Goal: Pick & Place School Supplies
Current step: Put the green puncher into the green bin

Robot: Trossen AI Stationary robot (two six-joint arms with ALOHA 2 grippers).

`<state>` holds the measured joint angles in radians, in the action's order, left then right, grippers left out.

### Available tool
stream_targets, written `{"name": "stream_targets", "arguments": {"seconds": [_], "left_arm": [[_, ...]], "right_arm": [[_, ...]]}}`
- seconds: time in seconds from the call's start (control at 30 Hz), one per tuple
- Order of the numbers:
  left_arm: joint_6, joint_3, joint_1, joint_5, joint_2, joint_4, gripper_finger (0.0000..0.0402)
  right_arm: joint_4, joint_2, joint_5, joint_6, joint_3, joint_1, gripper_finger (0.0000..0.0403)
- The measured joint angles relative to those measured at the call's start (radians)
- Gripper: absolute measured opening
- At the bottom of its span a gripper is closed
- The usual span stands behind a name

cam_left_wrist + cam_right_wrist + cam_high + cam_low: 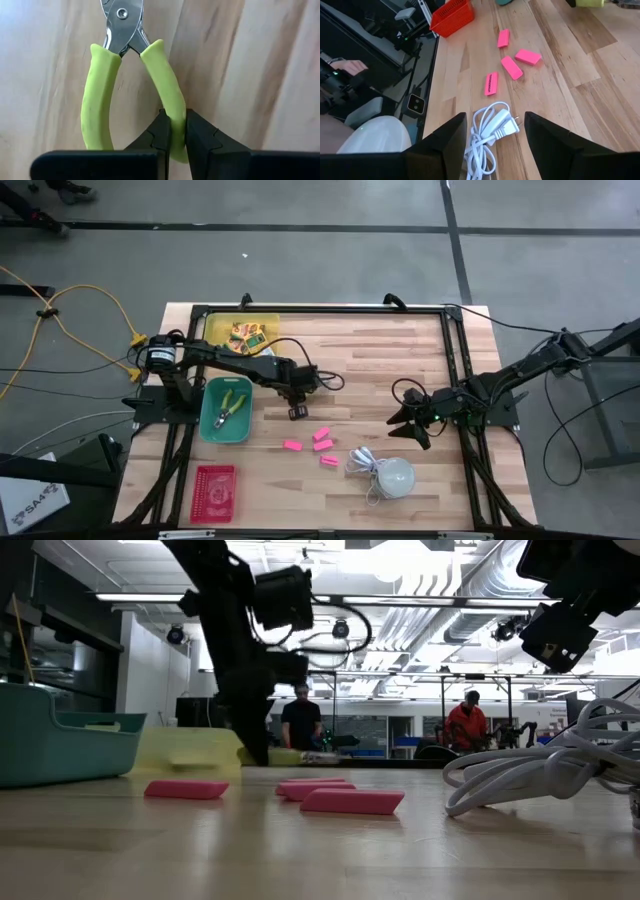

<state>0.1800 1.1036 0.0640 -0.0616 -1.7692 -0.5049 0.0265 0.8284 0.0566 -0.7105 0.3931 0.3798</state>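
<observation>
Grey concrete floor (330,265) around the table, crossed by dark seam lines. Yellow cable (75,330) lies on the floor, left side. Low view: open hall, exposed ceiling ducts (440,570), strip lights (150,597). Two people stand far back, one in black (300,720), one in red (467,723).

- A white dome-shaped thing (395,476) sits near the bench's front edge, its coiled white cord (362,463) just beside it.
- A red basket (214,491) lies at the front left corner.
- A teal bin (208,423) stands near the left edge.
- A yellow tray (218,326) is at the back left corner.
</observation>
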Motion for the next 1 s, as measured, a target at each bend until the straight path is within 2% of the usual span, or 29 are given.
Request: {"name": "stream_targets", "arguments": {"seconds": [0.3, 0.5, 0.73, 1.0], "left_arm": [[0.265, 0.020, -0.039, -0.011, 0.135, -0.033, 0.0026], [0.419, 0.020, -0.113, -0.143, 0.244, -0.170, 0.0026], [0.675, 0.020, -0.235, -0.231, 0.329, -0.327, 0.0027], [1.006, 0.020, -0.413, -0.310, 0.345, -0.504, 0.0027]], "right_arm": [[0.013, 0.000, -0.008, 0.000, 0.000, 0.000, 0.0190], [0.023, 0.000, -0.008, 0.005, 0.000, 0.000, 0.0190], [0.025, 0.000, -0.008, 0.007, 0.000, 0.000, 0.0190], [0.024, 0.000, -0.007, 0.008, 0.000, 0.000, 0.0190]]}}
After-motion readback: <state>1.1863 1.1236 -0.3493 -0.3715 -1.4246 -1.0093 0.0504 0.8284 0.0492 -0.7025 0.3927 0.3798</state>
